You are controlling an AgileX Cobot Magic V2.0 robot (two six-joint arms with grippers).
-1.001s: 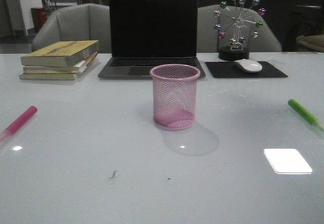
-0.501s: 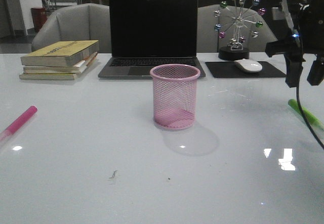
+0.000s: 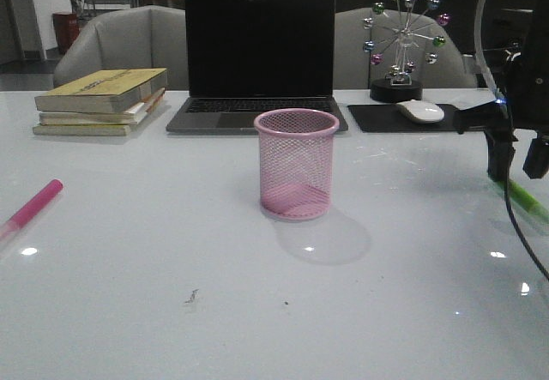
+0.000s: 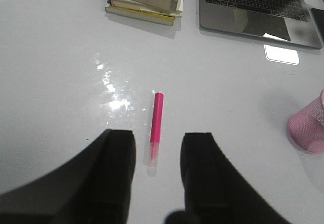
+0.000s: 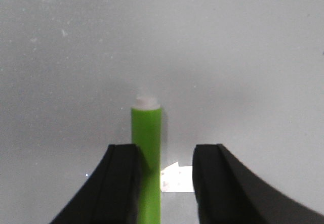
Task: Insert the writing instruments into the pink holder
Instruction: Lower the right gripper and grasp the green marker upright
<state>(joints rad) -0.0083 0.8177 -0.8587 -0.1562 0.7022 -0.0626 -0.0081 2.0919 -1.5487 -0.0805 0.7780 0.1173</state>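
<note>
Right gripper (image 5: pixel 163 183) hangs low over the green marker (image 5: pixel 147 153), jaws parted, 1 finger on each side of the barrel; whether the left-hand finger touches it cannot be told. Nothing grasped yet. Left gripper (image 4: pixel 157 178) likewise spread and empty, poised above the pink marker (image 4: pixel 157 115).

Green marker (image 3: pixel 521 196) lies flat on the table (image 3: pixel 171 311), well to the right of the pink holder (image 3: pixel 297 164); pink marker (image 3: pixel 33 203) lies well to the holder's left. Holder stands upright, empty.

Judgement: markers look light, rigid, smooth plastic, liable to roll or slip on the glossy top. Best hold is across mid-barrel, fingers square to its length. Mesh cup looks light enough to tip if knocked.

Behind the holder: laptop (image 3: pixel 257 58), books (image 3: pixel 99 101).
</note>
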